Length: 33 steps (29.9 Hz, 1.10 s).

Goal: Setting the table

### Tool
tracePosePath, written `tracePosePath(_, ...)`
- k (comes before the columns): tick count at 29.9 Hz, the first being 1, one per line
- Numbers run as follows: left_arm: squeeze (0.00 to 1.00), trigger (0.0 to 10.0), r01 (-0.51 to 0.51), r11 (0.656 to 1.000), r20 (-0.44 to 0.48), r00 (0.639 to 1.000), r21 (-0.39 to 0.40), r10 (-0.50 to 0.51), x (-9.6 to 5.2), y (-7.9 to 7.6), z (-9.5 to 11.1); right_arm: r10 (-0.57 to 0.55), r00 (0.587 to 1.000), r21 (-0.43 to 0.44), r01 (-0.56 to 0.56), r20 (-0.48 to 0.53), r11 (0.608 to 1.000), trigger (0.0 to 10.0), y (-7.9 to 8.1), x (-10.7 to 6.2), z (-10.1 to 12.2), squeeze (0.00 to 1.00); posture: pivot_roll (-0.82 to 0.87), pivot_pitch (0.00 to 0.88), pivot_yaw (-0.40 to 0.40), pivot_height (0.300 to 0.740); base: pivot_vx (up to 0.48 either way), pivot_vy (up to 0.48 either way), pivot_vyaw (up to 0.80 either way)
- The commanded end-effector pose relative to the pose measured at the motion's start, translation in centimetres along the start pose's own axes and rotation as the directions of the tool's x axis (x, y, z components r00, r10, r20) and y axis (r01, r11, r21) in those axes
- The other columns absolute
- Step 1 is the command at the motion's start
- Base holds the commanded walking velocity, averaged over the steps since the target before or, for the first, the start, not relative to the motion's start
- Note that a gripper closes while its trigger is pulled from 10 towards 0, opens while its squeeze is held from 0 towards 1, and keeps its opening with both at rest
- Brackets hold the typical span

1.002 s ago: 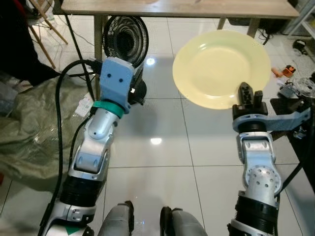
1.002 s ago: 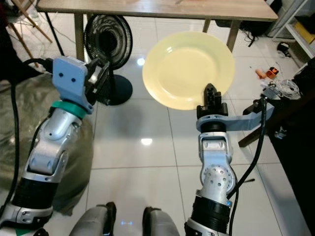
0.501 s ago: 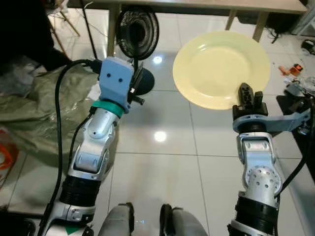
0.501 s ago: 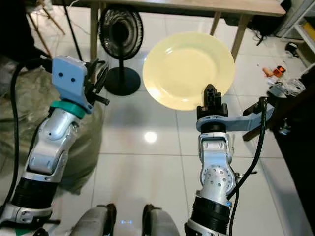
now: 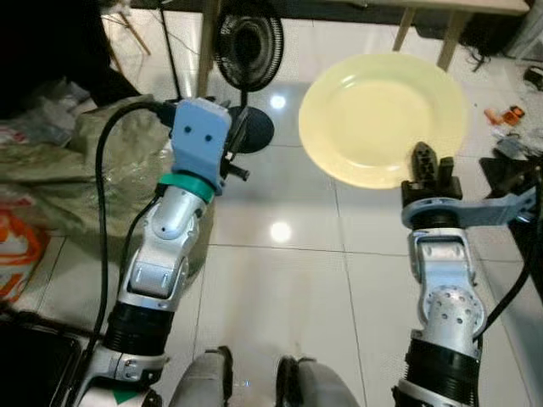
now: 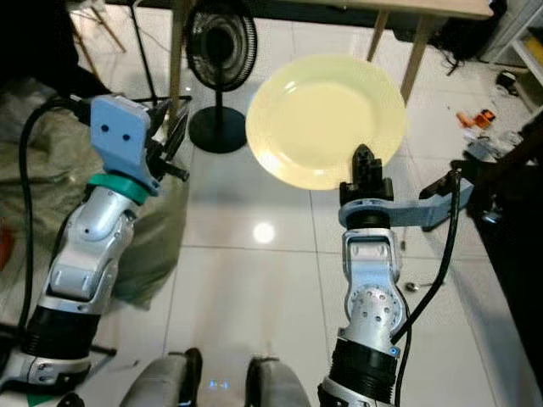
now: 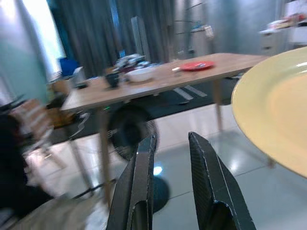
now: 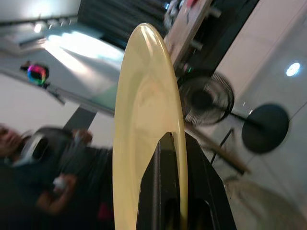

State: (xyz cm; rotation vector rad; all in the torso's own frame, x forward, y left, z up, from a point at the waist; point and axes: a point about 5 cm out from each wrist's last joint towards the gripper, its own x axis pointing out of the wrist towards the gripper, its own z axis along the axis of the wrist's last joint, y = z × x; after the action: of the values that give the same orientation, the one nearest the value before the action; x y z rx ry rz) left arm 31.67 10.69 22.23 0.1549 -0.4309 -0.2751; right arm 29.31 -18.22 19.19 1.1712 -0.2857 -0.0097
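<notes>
A wooden worktop (image 7: 158, 81) stands at the far side of the room above a pale tiled floor (image 5: 280, 280), and it carries a red plate (image 7: 194, 65), a white bowl (image 7: 140, 74) and a dark cup (image 7: 112, 79). On the left of the floor lies a heap of greenish sheeting (image 5: 59, 182), and a black floor fan (image 5: 247, 51) stands just in front of the worktop's left leg. The yellow plate (image 5: 383, 114) is held up in the air on the right, well short of the worktop, its hollow face turned toward the head camera and tipped a little back, so that it lies tilted, nearer to flat than on edge. The right gripper (image 5: 431, 167) is closed on the plate's near rim, one black finger on each face; the plate rises up and away from it toward the far side. The left gripper (image 6: 172, 140) is raised at the left, level with the plate and apart from it, its two fingers (image 7: 139, 187) parted by a narrow gap with nothing between them, pointing toward the fan and the worktop.
</notes>
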Motion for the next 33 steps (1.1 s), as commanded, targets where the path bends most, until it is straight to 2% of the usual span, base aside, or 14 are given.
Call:
tracePosePath(1, 0.0, 10.0, 0.018, 1.0, -0.012, 1.0, -0.009, -0.018, -0.1, -0.5, -0.3, -0.012, 1.0, -0.008, 0.012, 0.015, 1.0, 10.0, -0.3, -0.2, 0.4, 0.0, 0.12, 0.067, 0.023, 0.74, -0.27, 0.0, 0.0)
tracePosePath(13, 0.0, 10.0, 0.02, 1.0, -0.012, 1.0, -0.009, -0.02, 0.0, -0.6, -0.3, -0.01, 1.0, -0.027, 0.01, 0.014, 1.0, 10.0, -0.3, -0.2, 0.4, 0.0, 0.12, 0.068, 0.024, 0.74, -0.268, 0.0, 0.0)
tracePosePath(19, 0.0, 10.0, 0.023, 1.0, -0.012, 1.0, -0.011, -0.023, 0.0, -0.6, -0.3, 0.016, 1.0, -0.099, -0.013, 0.027, 0.995, 10.0, -0.2, 0.3, 1.4, 0.0, 0.11, 0.064, 0.025, 0.74, -0.254, 0.0, 0.0)
tracePosePath(21, 0.0, 10.0, 0.039, 0.999, -0.015, 0.999, -0.016, -0.039, 0.1, -0.8, -0.4, 0.039, 0.999, -0.158, -0.04, -0.013, 0.987, 10.0, 0.0, 0.4, 1.5, 0.0, 0.11, 0.063, 0.024, 0.74, 0.0, 0.0, 0.0)
tracePosePath(23, 0.0, 10.0, 0.039, 0.999, -0.015, 0.999, -0.016, -0.039, 0.1, -0.8, -0.4, 0.039, 0.999, -0.158, -0.04, -0.013, 0.987, 10.0, 0.0, 0.4, 1.5, 0.0, 0.11, 0.063, 0.024, 0.74, 0.0, 0.0, 0.0)
tracePosePath(24, 0.0, 10.0, 0.05, 0.999, -0.018, 0.999, -0.018, -0.05, 0.2, -0.9, -0.5, 0.051, 0.998, -0.196, -0.059, -0.045, 0.979, 10.0, 0.1, 0.4, 1.4, 0.0, 0.11, 0.062, 0.021, 0.74, 0.0, 0.0, 0.0)
tracePosePath(27, 0.0, 10.0, 0.063, 0.998, -0.025, 0.998, -0.025, -0.063, 0.3, -0.9, -0.6, 0.063, 0.994, -0.232, -0.082, -0.086, 0.969, 10.0, 0.2, 0.3, 1.2, 0.0, 0.1, 0.062, 0.018, 0.74, 0.0, 0.0, 0.0)
tracePosePath(30, 0.0, 10.0, 0.083, 0.993, -0.057, 0.995, -0.081, -0.088, 0.5, -1.0, -1.1, 0.101, 0.978, -0.339, -0.16, -0.185, 0.927, 10.0, 0.8, 0.1, 1.0, 0.0, 0.09, 0.059, 0.008, 0.74, 0.0, 0.0, 0.0)
tracePosePath(31, 0.0, 10.0, 0.083, 0.993, -0.057, 0.995, -0.081, -0.088, 0.5, -1.0, -1.1, 0.101, 0.978, -0.339, -0.16, -0.185, 0.927, 10.0, 0.8, 0.1, 1.0, 0.0, 0.09, 0.059, 0.008, 0.74, 0.0, 0.0, 0.0)
tracePosePath(33, 0.0, 10.0, 0.09, 0.988, -0.075, 0.992, -0.125, -0.1, 0.5, -1.2, -1.3, 0.125, 0.972, -0.39, -0.196, -0.2, 0.9, 10.0, 1.1, 0.3, 1.4, 0.0, 0.09, 0.058, -0.001, 0.74, 0.0, 0.0, 0.0)
